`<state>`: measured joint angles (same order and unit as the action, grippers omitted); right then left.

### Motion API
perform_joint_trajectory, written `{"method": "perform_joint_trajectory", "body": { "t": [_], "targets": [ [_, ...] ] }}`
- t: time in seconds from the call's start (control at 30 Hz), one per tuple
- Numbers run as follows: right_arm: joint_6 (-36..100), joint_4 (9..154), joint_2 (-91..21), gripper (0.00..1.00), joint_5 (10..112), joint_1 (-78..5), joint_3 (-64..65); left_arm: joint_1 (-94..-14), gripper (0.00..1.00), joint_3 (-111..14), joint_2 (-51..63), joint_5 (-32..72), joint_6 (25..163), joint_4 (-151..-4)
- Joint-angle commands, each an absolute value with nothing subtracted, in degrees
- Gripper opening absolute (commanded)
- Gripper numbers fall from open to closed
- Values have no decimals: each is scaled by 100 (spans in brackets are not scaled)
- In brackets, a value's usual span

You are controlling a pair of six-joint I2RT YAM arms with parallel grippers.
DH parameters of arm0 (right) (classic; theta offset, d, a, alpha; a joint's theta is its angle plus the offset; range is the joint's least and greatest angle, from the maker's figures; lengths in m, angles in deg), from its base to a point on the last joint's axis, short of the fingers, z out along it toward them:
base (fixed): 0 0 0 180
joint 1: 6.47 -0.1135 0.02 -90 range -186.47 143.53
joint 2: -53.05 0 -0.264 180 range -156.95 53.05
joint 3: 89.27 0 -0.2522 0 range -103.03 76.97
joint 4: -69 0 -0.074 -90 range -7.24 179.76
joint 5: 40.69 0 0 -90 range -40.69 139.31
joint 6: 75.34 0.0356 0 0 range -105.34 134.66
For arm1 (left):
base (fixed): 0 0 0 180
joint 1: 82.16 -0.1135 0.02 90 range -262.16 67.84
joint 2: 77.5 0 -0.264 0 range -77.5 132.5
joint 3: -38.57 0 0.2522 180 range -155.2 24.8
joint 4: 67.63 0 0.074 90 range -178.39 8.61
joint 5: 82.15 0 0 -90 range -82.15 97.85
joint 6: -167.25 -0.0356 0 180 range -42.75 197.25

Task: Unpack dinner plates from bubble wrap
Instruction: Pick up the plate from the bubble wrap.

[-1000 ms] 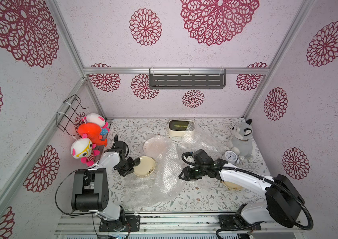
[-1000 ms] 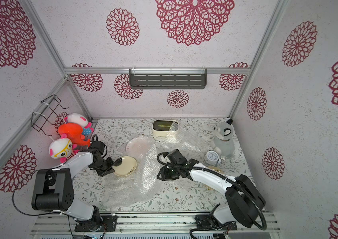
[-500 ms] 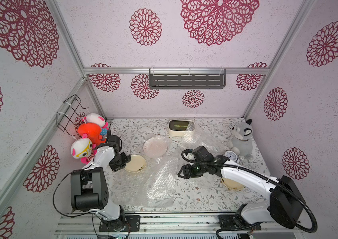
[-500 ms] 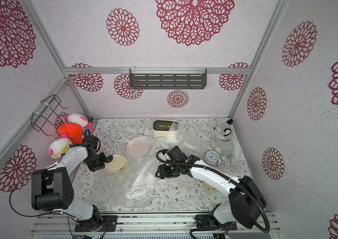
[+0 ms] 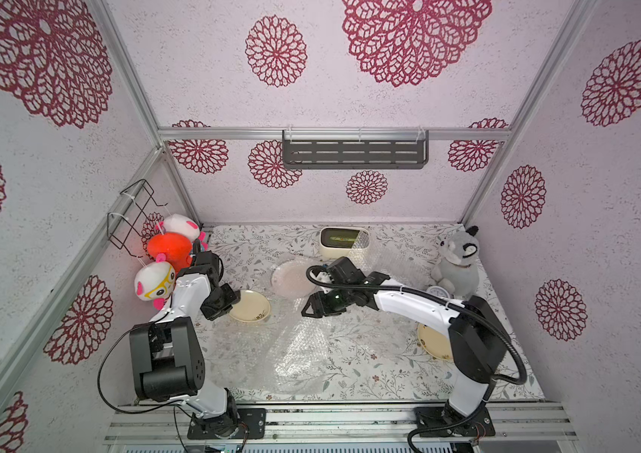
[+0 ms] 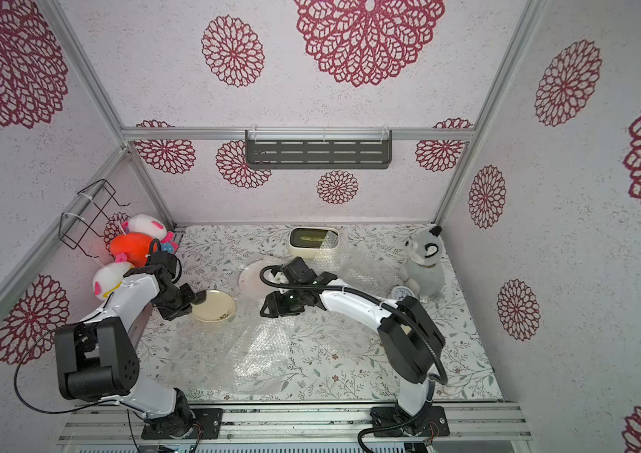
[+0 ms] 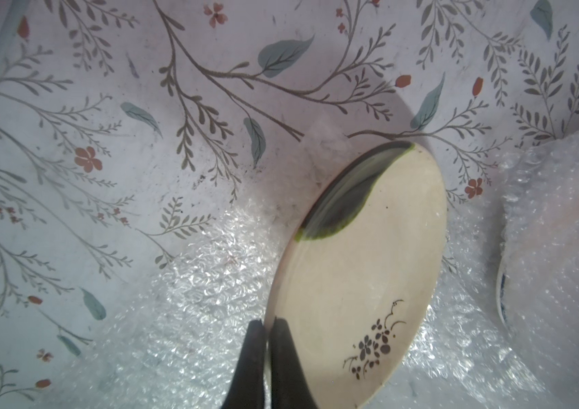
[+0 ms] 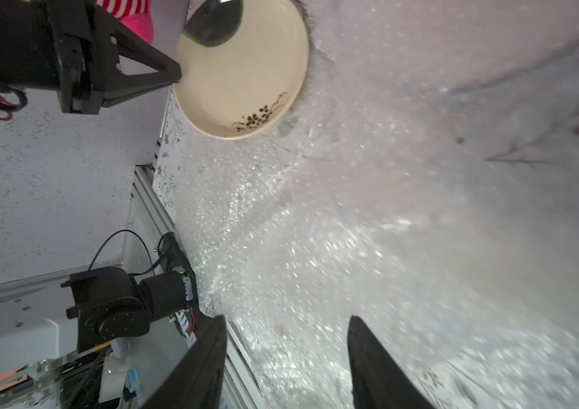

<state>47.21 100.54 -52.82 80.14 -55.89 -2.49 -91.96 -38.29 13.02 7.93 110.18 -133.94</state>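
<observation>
My left gripper point(image 7: 268, 325) is shut on the rim of a cream dinner plate point(image 7: 358, 269) with a small dark flower motif and holds it tilted at the left of the table. Both top views show this plate point(image 5: 250, 306) point(image 6: 213, 306) beside the left gripper point(image 5: 232, 300). A loose sheet of bubble wrap point(image 5: 295, 349) point(image 6: 260, 349) lies spread front centre. My right gripper point(image 5: 311, 310) point(image 8: 286, 318) hangs open over it, holding nothing. A second plate point(image 5: 291, 276) lies behind, under bubble wrap. A third cream plate point(image 5: 430, 341) sits partly under the right arm.
A cream box with a dark top point(image 5: 344, 242) stands at the back, with more bubble wrap point(image 5: 393, 259) to its right. A grey plush point(image 5: 456, 261) and a small alarm clock point(image 5: 438, 292) are at the right, and plush toys point(image 5: 169, 251) crowd the left wall.
The left gripper has carried the cream plate a little leftward and back, with bubble wrap still under it. The right gripper has moved left and back, and the loose sheet now lies flatter.
</observation>
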Motion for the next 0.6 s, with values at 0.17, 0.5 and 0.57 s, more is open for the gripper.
{"method": "perform_joint_trajectory", "body": {
  "t": [0.17,0.5,0.57],
  "targets": [
    [4938,9641,-6160,50,8937,-6040,-770,-9367,0,-3913,1469,623,10805,-13510],
    [4885,9577,-6331,50,8627,-6074,1,-9457,0,-3949,1442,632,10731,-13572],
    [4905,9512,-6357,50,8558,-6070,104,-9473,0,-3919,1413,642,10731,-13571]
  ]
}}
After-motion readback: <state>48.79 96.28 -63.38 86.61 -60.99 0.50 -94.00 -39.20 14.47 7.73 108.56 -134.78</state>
